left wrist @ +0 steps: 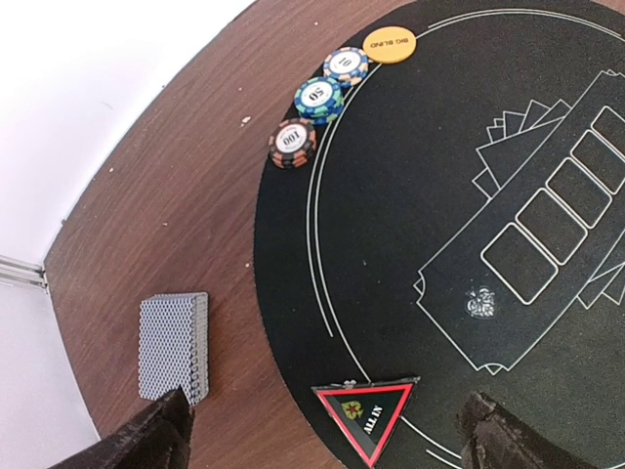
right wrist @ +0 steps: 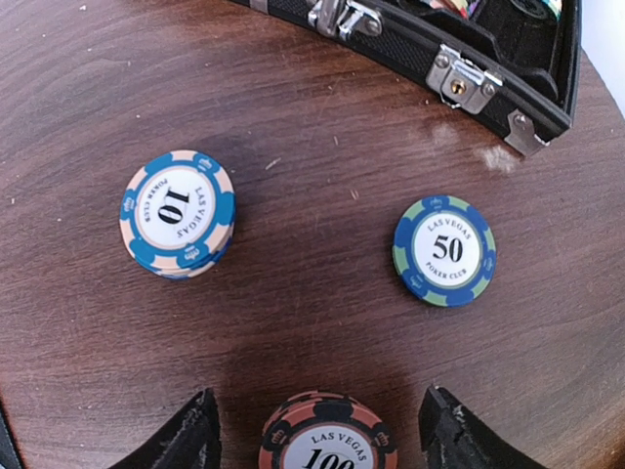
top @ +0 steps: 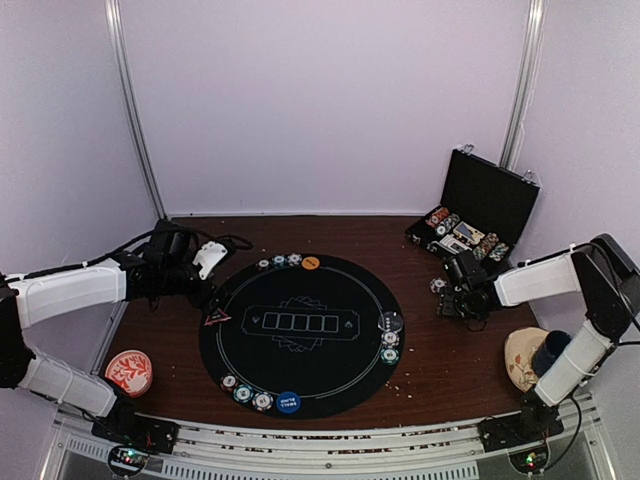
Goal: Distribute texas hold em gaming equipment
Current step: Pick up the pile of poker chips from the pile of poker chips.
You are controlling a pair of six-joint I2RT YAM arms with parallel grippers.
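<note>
Lower half of the 100 chip (right wrist: 326, 437) beyond the right wrist view's bottom edge

Robot lab booth, plain white walls (top: 320, 100), aluminium rails (top: 136, 100)

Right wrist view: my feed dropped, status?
Right gripper open, straddling 100 chip, not gripped. Left gripper open, empty. 10 chip and 50 chip lie apart, nothing blocking.

Brown table (top: 430, 350) bears black mat (top: 330, 362), chip case (top: 490, 197), card deck (left wrist: 174, 347), loose chips (right wrist: 178, 213).
</note>
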